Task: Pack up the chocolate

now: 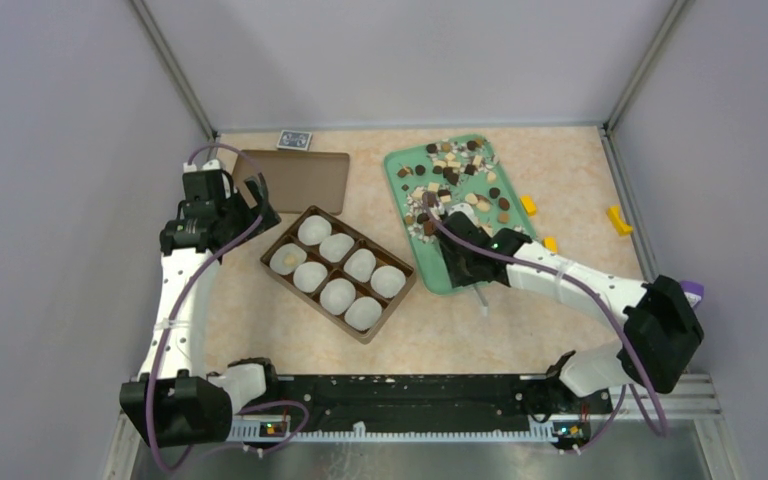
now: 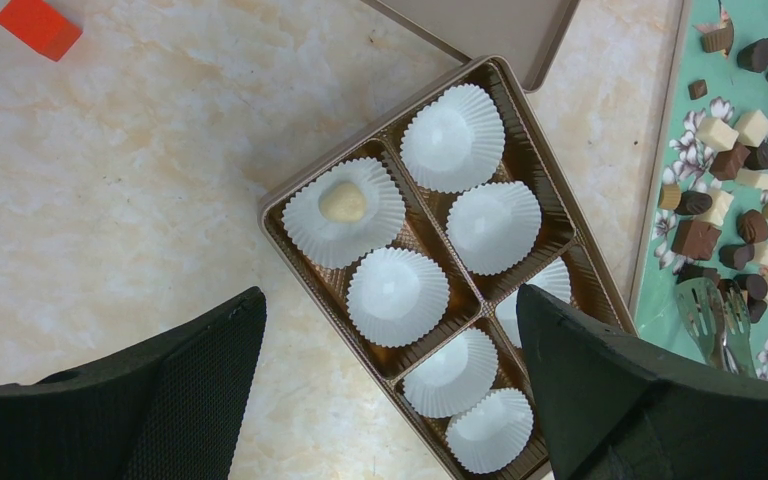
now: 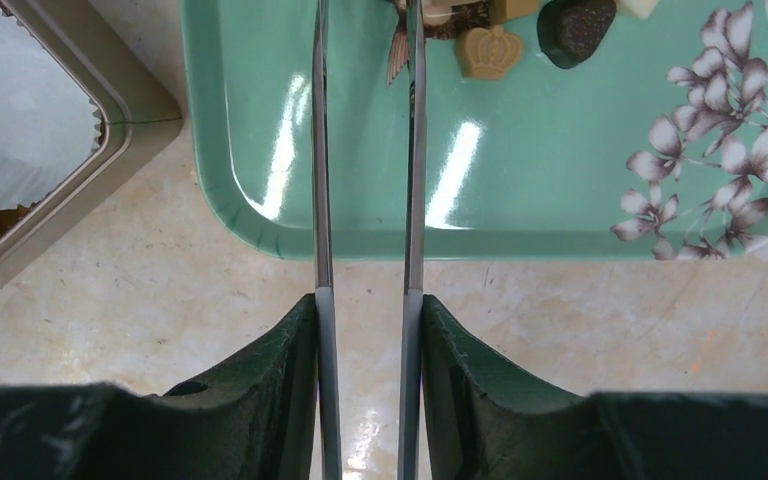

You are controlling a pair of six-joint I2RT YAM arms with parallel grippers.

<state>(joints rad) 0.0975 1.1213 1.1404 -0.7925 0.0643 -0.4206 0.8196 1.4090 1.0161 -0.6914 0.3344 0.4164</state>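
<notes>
Many small dark, tan and cream pieces of chocolate [image 1: 460, 172] lie scattered on a green floral tray [image 1: 397, 190]. One cream piece [image 2: 343, 202] sits in a white paper cup of the brown box [image 2: 385, 128]; the other cups are bare. My right gripper [image 3: 368, 300] is shut on metal tongs [image 3: 415, 150], whose tips reach over the tray's near end among the pieces [image 1: 430, 208]. A tan crown-shaped piece [image 3: 485, 52] lies just right of the tips. My left gripper [image 2: 390, 300] hangs open above the box's near-left corner, holding nothing.
The box's brown lid [image 1: 300, 180] lies behind the box, with a blue card pack [image 1: 294, 139] by the back wall. Small yellow blocks [image 1: 528, 204] sit right of the tray. A red block [image 2: 38, 25] shows in the left wrist view.
</notes>
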